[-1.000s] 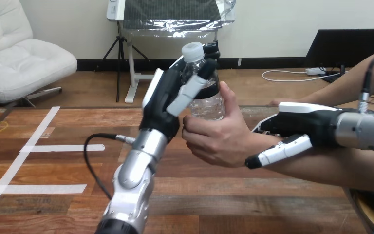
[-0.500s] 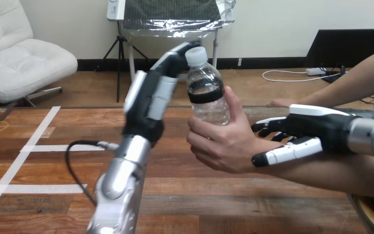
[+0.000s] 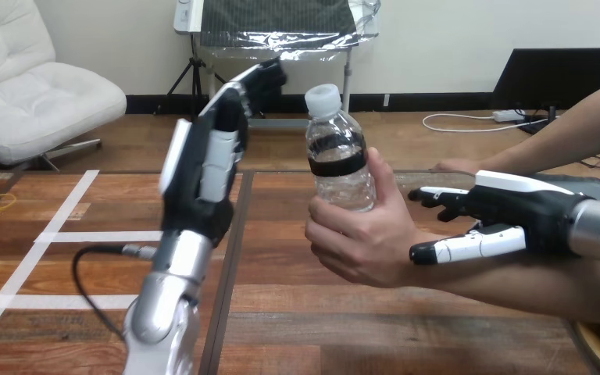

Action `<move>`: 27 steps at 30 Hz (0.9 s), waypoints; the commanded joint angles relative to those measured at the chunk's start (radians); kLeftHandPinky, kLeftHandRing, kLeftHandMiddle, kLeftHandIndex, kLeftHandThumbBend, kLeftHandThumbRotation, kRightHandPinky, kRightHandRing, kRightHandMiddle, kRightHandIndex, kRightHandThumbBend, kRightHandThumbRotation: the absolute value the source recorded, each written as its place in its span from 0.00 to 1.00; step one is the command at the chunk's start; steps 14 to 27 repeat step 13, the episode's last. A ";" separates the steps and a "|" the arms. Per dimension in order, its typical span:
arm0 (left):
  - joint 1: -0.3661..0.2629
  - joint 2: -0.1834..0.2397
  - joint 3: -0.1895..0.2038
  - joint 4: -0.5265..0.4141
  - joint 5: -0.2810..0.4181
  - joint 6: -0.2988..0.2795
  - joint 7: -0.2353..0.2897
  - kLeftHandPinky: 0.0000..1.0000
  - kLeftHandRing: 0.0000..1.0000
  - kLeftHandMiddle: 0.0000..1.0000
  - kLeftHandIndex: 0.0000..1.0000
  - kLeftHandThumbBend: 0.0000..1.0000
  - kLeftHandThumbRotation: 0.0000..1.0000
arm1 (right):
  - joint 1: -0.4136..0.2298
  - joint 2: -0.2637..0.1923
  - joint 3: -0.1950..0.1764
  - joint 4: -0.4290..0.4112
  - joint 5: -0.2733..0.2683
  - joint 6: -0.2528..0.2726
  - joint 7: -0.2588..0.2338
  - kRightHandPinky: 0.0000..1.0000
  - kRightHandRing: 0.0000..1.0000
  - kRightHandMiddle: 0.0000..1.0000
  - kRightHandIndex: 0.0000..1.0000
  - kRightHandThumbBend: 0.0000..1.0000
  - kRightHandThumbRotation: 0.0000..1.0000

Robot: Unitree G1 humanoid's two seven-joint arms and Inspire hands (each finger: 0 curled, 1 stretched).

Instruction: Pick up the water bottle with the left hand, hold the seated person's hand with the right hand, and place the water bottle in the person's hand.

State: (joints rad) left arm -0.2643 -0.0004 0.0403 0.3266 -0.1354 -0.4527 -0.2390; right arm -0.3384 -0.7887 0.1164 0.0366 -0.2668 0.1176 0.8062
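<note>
**Operator:** Report the left hand (image 3: 199, 168) first.

**Technician:** It is raised on its silver forearm (image 3: 164, 297) above the worktop (image 3: 297, 312), palm turned towards the view's right. Its fingers are straight and spread, and it grips nothing.

**Operator:** Where is the water bottle (image 3: 340, 160) relative to that hand?

**Technician:** It is to the hand's right, at about the same height. A clear gap separates them, with no contact. The bottle stands upright, long axis vertical and cap uppermost. The person's hand (image 3: 359, 238) is wrapped round its lower half and carries it clear of the worktop.

**Operator:** And the right hand (image 3: 516, 207)?

**Technician:** It lies further right, at the person's wrist. Its fingers reach along the far side and its thumb (image 3: 469, 244) along the near side, all extended rather than curled. The wrist sits beneath them. Whether they press on it cannot be confirmed.

**Operator:** Assessment?

**Technician:** The placement step appears complete, since the bottle rests in the person's grip alone. The left hand is the nearer of the two to the bottle. Any retreat should run left, directly away from the bottle's vertical axis, to avoid knocking the cap. The right hand can open away from the wrist without crossing the bottle.
</note>
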 commanded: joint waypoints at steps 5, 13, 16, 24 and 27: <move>0.072 0.007 -0.013 -0.241 -0.033 0.061 0.004 0.85 0.82 0.80 0.76 0.88 0.98 | 0.099 0.022 -0.099 -0.033 0.015 -0.073 -0.166 0.72 0.92 0.96 0.97 1.00 0.98; 0.137 0.009 -0.011 -0.327 -0.046 0.083 -0.001 0.79 0.81 0.79 0.76 0.86 0.99 | 0.158 0.070 -0.145 -0.041 0.041 -0.143 -0.302 0.79 0.91 0.93 0.94 0.98 1.00; 0.137 0.009 -0.011 -0.327 -0.046 0.083 -0.001 0.79 0.81 0.79 0.76 0.86 0.99 | 0.158 0.070 -0.145 -0.041 0.041 -0.143 -0.302 0.79 0.91 0.93 0.94 0.98 1.00; 0.137 0.009 -0.011 -0.327 -0.046 0.083 -0.001 0.79 0.81 0.79 0.76 0.86 0.99 | 0.158 0.070 -0.145 -0.041 0.041 -0.143 -0.302 0.79 0.91 0.93 0.94 0.98 1.00; 0.137 0.009 -0.011 -0.327 -0.046 0.083 -0.001 0.79 0.81 0.79 0.76 0.86 0.99 | 0.158 0.070 -0.145 -0.041 0.041 -0.143 -0.302 0.79 0.91 0.93 0.94 0.98 1.00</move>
